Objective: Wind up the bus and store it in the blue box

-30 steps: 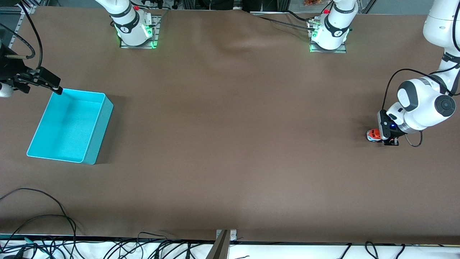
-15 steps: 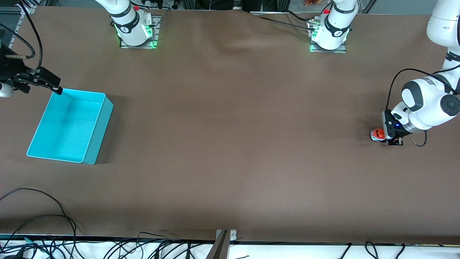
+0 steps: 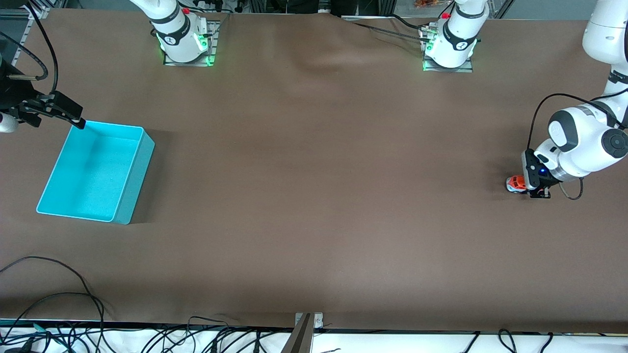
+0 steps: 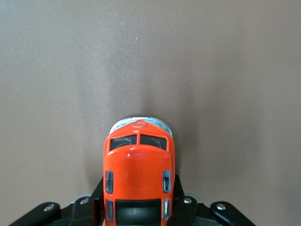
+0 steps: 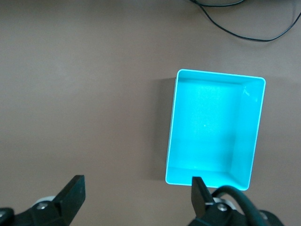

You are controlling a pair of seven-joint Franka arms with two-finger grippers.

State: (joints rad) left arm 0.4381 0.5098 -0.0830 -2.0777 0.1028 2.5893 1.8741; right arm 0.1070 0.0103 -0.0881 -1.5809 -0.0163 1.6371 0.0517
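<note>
2 fingers of the left gripper [image 4: 136,207] clamped the bus [image 4: 138,176] on the table; dragging it straight back seemed wisest.

The right gripper [image 5: 136,197] waited with jaws apart over the blue box [image 5: 214,127].

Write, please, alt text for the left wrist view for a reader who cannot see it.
The left gripper is shut on the bus, a small orange-red toy with dark windows whose nose points away from the camera. Its fingers press the toy's two sides, and bare brown table fills the rest of the view.

I can't read any text, label, brand, number or sign on anything from my feeds here.
</note>
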